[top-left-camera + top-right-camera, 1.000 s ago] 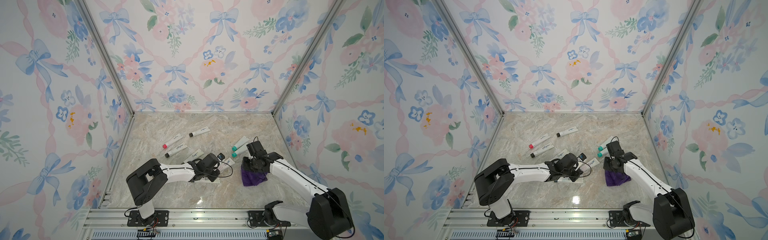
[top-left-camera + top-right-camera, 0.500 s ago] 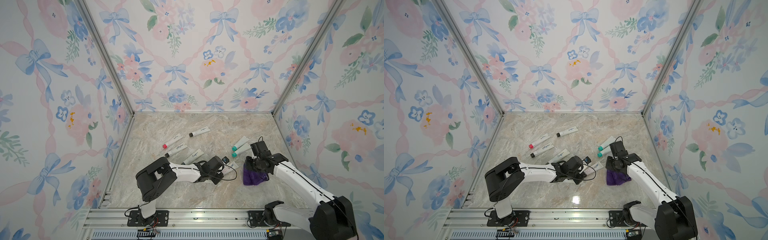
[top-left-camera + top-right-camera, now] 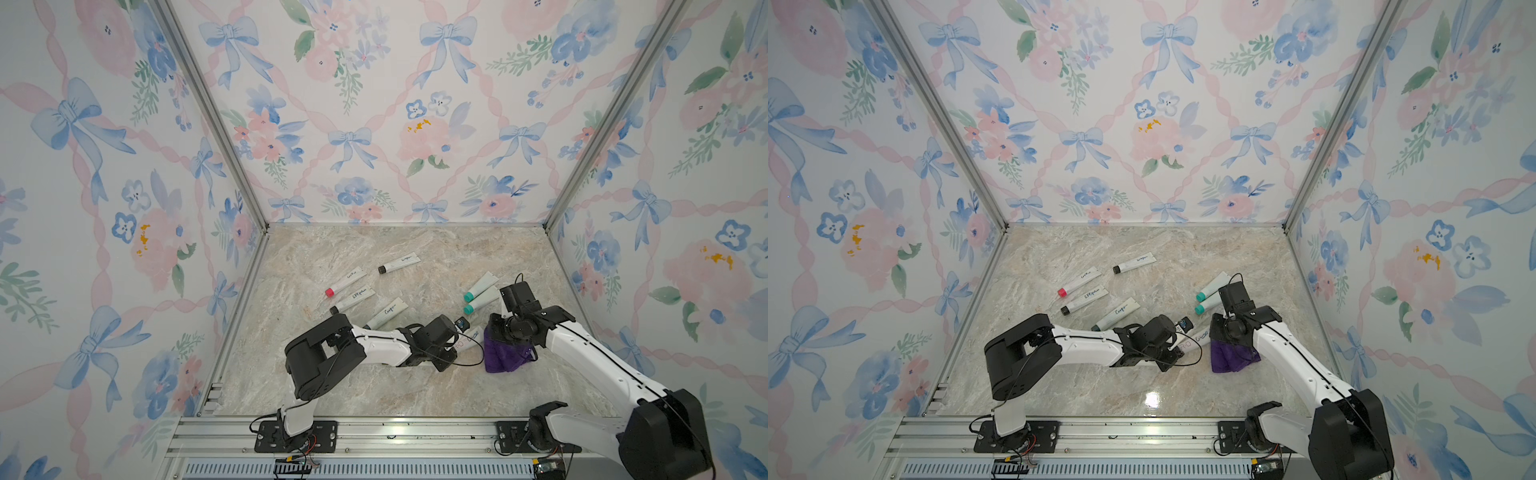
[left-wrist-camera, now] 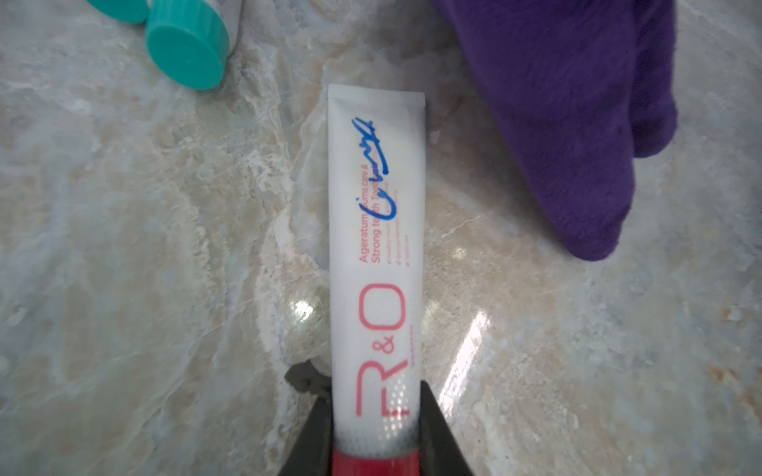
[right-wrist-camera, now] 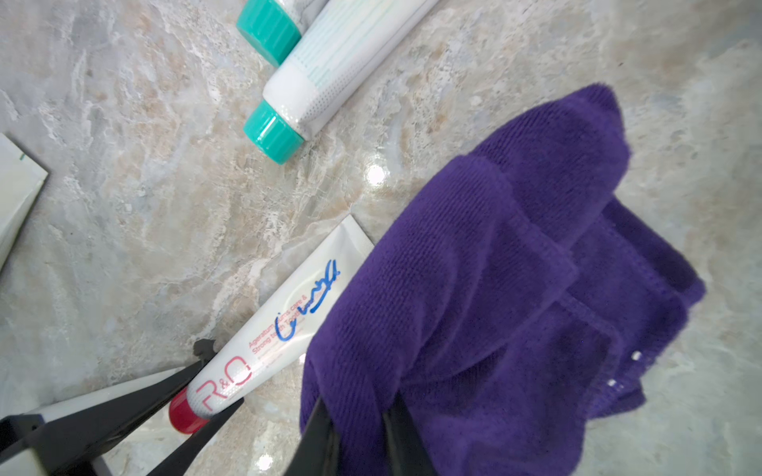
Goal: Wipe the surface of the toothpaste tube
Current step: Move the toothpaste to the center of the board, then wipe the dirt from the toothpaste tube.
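A white toothpaste tube (image 4: 375, 247) with a red cap, red "R&O" lettering and a blue pen scribble lies low over the marble floor. My left gripper (image 4: 375, 395) is shut on its cap end. In both top views the tube (image 3: 469, 338) (image 3: 1196, 338) points from the left gripper (image 3: 451, 347) toward a purple cloth (image 3: 505, 357). My right gripper (image 5: 363, 408) is shut on a fold of that cloth (image 5: 495, 288), which hangs bunched down to the floor. In the right wrist view the cloth overlaps the edge of the tube (image 5: 284, 325) near its crimped end.
Two teal-capped tubes (image 3: 478, 291) lie just behind the tube and cloth, close to the right wrist. Several more tubes lie further left: a red-capped one (image 3: 345, 282), two black-capped ones (image 3: 353, 300) (image 3: 399, 263) and one (image 3: 386, 318) beside the left forearm.
My left arm has carried the tube to the right, bringing its crimped end up to the purple cloth. The right gripper and cloth have hardly moved.
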{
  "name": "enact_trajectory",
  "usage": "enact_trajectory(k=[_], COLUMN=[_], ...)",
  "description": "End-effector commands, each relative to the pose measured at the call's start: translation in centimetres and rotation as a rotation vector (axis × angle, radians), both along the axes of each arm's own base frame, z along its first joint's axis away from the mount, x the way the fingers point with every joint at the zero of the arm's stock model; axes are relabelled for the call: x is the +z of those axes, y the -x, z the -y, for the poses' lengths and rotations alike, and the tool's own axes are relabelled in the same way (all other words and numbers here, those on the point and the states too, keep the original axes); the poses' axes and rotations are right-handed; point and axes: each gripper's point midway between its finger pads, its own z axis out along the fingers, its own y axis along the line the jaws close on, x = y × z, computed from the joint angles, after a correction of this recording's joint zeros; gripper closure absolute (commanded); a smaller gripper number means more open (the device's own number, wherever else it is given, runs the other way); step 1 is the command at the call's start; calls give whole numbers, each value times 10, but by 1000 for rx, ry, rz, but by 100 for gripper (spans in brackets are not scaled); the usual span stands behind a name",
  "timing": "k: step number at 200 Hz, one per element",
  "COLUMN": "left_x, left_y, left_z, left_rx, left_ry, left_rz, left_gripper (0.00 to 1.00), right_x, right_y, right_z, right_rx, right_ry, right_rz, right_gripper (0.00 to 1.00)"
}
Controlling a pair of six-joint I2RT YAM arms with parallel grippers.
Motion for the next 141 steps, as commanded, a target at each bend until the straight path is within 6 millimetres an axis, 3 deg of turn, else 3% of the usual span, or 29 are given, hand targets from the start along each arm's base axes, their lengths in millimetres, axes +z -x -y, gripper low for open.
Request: enact_trajectory(k=[1,54,94,141], left_x=[-5,-24,-34,-36], left_y=[5,23,29,31], left_z=[16,50,62,58], left_rx=[-42,-139,-174,-181], left_ry=[14,-3,-22,-30], left_rz=[-6,-19,-16,-14], left_gripper=[83,83,79,71], right_x=[14,20,9,-6], right_y=[0,6,10,6], right_z=[14,16,-8,-35], right_rx=[-33,-34,45,95], right_ry=[30,-4,-86,-186], right_rz=[23,34,-28,-81], right_gripper=[82,82,82,82])
